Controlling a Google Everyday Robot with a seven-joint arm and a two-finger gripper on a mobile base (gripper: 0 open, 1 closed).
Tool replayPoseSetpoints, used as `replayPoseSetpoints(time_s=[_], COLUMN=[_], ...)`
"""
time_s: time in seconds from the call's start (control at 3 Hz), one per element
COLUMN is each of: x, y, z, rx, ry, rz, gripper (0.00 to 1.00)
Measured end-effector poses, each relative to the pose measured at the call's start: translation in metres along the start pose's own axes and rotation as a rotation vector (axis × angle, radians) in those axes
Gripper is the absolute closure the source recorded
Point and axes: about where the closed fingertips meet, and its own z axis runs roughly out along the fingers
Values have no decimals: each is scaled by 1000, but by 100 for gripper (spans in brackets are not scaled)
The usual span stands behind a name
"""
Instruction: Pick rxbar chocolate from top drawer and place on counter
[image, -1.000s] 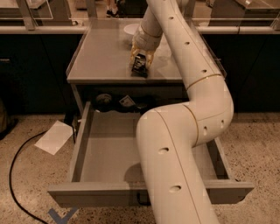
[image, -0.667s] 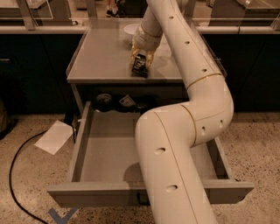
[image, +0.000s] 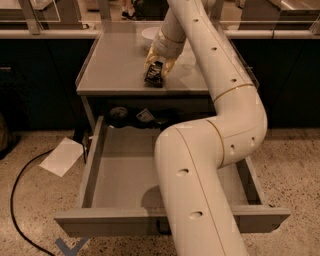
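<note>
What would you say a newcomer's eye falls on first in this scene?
The big white arm fills the foreground, bending up from bottom centre over the open top drawer. At its end the gripper is down at the counter, near its front edge, with its fingers opening around the rxbar chocolate. A white sheet of paper lies on the floor to the left.

One high camera behind the arm (image: 200, 175) looks down on top drawer (image: 95, 165) and gripper (image: 157, 76) over counter (image: 115, 65)
</note>
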Motion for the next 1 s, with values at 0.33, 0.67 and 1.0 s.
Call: replayPoseSetpoints(time_s=[0.33, 0.67, 1.0], x=[0, 0, 0], y=[0, 0, 0], z=[0, 0, 0], rx=[0, 0, 0], ry=[0, 0, 0], rz=[0, 0, 0], gripper=[12, 0, 0])
